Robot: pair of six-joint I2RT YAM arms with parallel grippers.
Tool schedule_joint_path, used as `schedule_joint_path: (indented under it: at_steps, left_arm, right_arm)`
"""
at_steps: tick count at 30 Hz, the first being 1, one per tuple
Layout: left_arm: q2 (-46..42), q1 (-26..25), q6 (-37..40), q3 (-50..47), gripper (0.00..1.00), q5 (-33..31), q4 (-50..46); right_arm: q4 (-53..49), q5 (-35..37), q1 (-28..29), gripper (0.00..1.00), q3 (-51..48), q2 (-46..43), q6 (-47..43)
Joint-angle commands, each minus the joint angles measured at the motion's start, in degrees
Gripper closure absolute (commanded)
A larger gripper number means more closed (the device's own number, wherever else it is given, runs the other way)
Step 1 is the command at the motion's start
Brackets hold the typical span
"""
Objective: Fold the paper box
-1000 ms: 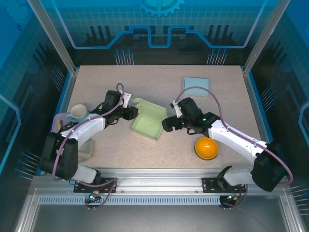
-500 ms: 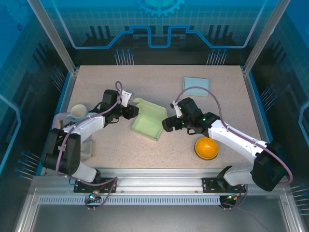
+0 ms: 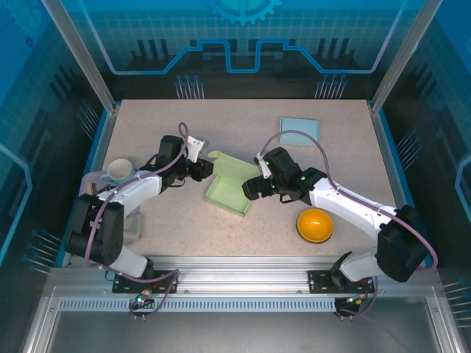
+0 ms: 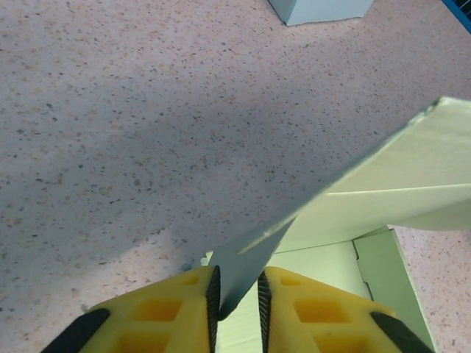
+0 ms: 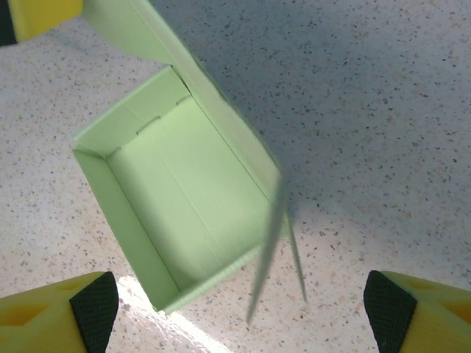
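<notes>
Box: The green paper box [image 3: 229,190] sat in the middle of the table [image 3: 243,125], between the two arms. Its tray was open on top.
Lid flap: The lid flap [image 4: 383,176] stood up at a slant on the far side of the tray. It was not folded down yet.
Left hand: The left gripper [image 3: 206,170] had just squeezed shut. A second before, it was much wider. Now its yellow fingers [image 4: 184,309] pinched the edge of the flap.
Right hand: The right gripper [image 3: 249,189] had moved in closer to the right side of the tray. Its fingers [image 5: 92,305] were spread wide, and it held nothing.
Box move: The tray had slid a little to the right on the table.
What this means: The left hand now had hold of the lid, so I think it could swing it over the tray. The right hand looked ready to keep the tray from sliding.
Other things: An orange bowl [image 3: 315,224], a cup [image 3: 119,170] and a blue pad [image 3: 299,132] lay well away from the box.
</notes>
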Motion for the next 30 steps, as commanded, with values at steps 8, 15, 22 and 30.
schedule_joint_path:
  at_steps: [8,15,22,30]
  left_arm:
    - [-2.9,-5.8,-9.5,-2.2,0.9,-7.7,6.6]
    - [-6.8,-11.5,-14.1,-6.9,0.9,-16.9,10.4]
    - [-11.1,-14.3,-12.3,-7.6,0.9,-32.9,5.8]
    - [-13.8,-14.4,-12.1,-10.2,0.9,-32.3,7.2]
  right_arm:
    - [-0.1,-0.5,1.9,0.11,2.1,1.4,14.7]
    - [2.9,-2.5,2.0,0.12,0.7,0.2,19.5]
    - [-6.0,5.5,2.0,0.08,5.0,2.0,16.0]
    - [-3.9,3.8,1.0,0.06,7.5,3.7,10.8]
